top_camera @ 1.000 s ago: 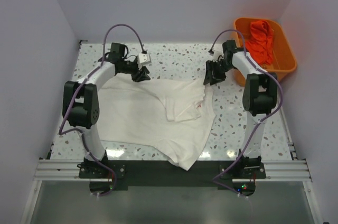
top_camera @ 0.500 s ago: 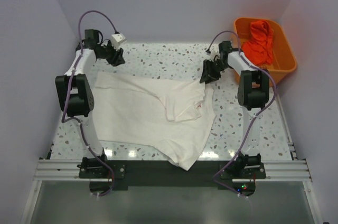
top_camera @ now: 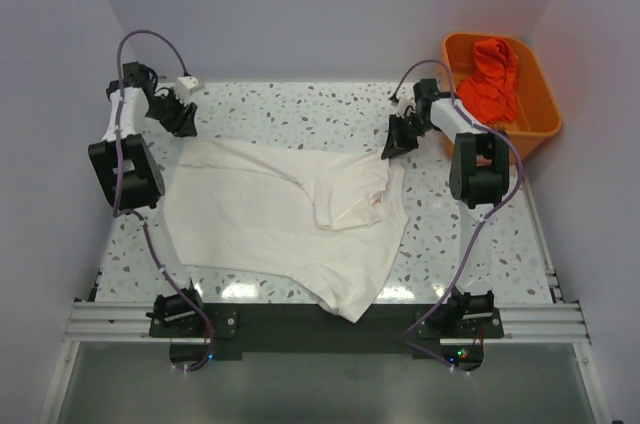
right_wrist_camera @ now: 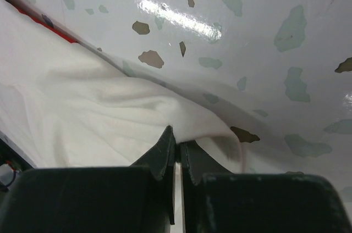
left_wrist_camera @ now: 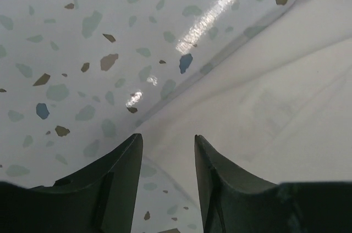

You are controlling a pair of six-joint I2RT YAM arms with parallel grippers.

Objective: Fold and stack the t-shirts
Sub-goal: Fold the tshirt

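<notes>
The right gripper [right_wrist_camera: 177, 148] is clamped on the soft white cotton t-shirt [top_camera: 270, 219]; the left gripper [left_wrist_camera: 168, 144] is parted; the shirt's red print [top_camera: 377, 200] is unreadable from above.

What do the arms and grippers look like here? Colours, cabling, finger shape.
The left arm and right arm have white links with black joint housings and black bases. A purple cable loops above each. The left gripper and right gripper have dark, matte, tapered fingers. A small white box sits at the left wrist.
</notes>
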